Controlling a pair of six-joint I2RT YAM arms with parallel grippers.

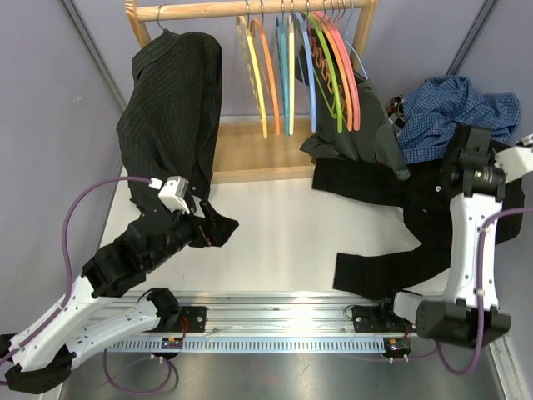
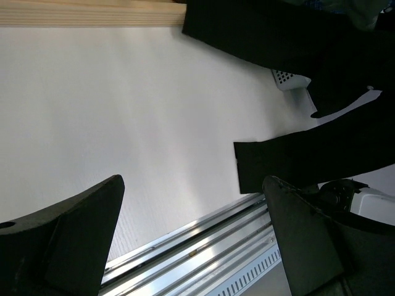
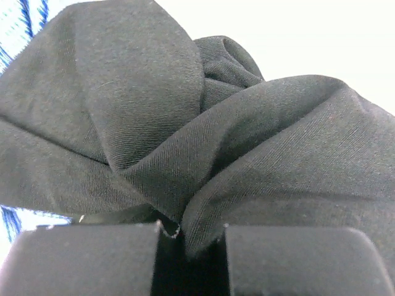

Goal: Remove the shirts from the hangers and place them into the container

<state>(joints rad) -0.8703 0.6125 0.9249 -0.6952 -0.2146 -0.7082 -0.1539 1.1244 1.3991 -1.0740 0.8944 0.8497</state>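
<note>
Pinched between the right gripper's [image 3: 188, 250] closed fingers is a fold of the plain black cloth shirt [image 3: 247, 154], which sprawls over the right of the white table [image 1: 275, 242] against the crumpled blue checked shirt [image 1: 458, 108]. The left gripper [image 2: 191, 234] hangs spread wide near the charcoal pinstriped shirt [image 1: 171, 100], which hangs on the wooden rail [image 1: 225, 10].

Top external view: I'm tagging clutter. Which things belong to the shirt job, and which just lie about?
Job: pinstriped shirt, black shirt in the right tool, blue checked shirt, coloured hangers.
Just there: wooden rail frame, metal rail, purple cables.
</note>
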